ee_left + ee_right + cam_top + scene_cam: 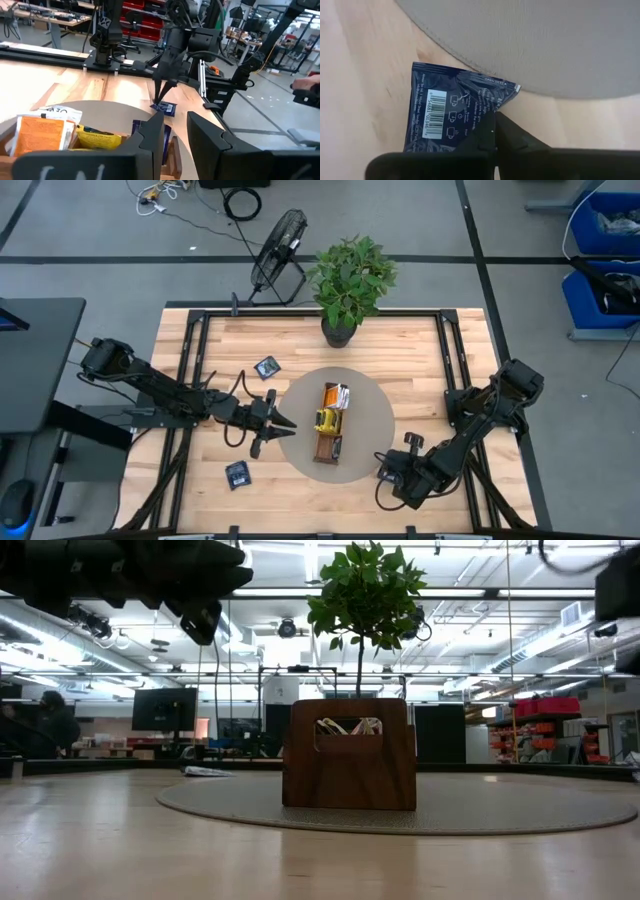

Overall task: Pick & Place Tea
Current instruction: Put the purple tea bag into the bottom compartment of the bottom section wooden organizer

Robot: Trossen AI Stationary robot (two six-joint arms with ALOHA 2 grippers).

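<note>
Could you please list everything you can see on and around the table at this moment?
Navy sachets: four; one near the plant, one at the front left, one in the tray, one pinched at the mat's edge.
Tray sachets: several, orange, yellow and navy, in the tray.
Wooden tray: one, brown, mid-mat.
Round mat: one, grey, table centre.
Potted plant: one, green, table's far edge.
Fan: one, black, on the floor.
Left tool: black, open, at the mat's left edge.
Right tool: black, shut on a navy sachet.

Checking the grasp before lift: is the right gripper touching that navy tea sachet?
Touching. Right wrist view: the right gripper is shut on the navy sachet.
</note>
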